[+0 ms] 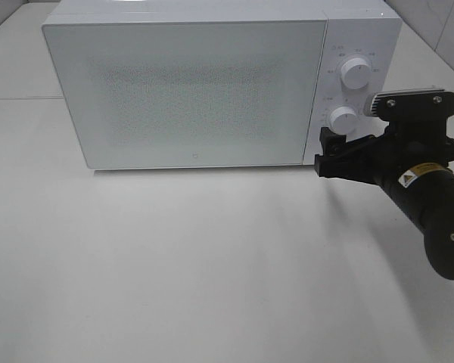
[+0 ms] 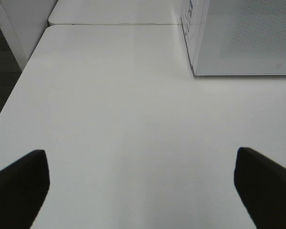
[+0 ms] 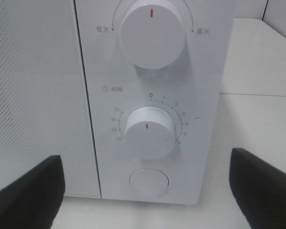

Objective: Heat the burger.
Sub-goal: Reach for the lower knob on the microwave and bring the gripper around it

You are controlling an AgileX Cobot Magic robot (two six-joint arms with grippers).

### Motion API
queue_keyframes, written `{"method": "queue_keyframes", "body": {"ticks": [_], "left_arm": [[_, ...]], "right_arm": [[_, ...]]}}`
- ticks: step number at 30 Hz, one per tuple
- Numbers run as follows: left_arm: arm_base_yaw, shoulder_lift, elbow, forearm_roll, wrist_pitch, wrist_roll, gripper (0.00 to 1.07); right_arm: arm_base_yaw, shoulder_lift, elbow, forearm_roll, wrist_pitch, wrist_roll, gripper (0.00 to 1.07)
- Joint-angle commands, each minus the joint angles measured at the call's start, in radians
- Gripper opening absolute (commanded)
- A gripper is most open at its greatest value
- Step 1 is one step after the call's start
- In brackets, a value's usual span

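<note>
right end effector gapes wide just short of the timer knob; if i close off-centre it may slip and overshoot the time. left end effector wide too.

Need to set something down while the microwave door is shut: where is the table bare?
Bare: the whole table strip in front of the microwave door, and the stretch to its left, below the left pincer. Crowded: the right front corner, where the right pincer hangs at the timer dial.
</note>
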Motion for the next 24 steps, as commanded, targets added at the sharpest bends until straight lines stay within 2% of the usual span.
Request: {"method": "queue_keyframes", "body": {"ticks": [1, 6, 11, 24], "left_arm": [[0.002, -0.019, 0.002, 0.003, -0.002, -0.005, 1.01], [0.002, -0.019, 0.002, 0.003, -0.002, -0.005, 1.01], [0.002, -0.019, 0.002, 0.003, -0.002, -0.005, 1.01], [0.002, -0.019, 0.002, 0.003, -0.002, -0.005, 1.01]], "right_arm": [[0.002, 0.031, -0.043, 0.01, -0.09, -0.005, 0.91], [0.002, 0.101, -0.13, 0.085, -0.09, -0.001, 0.91], [0.002, 0.128, -0.174, 0.082, -0.09, 0.002, 0.91], [0.002, 0.149, -0.198, 0.081, -0.09, 0.028, 0.9]]}}
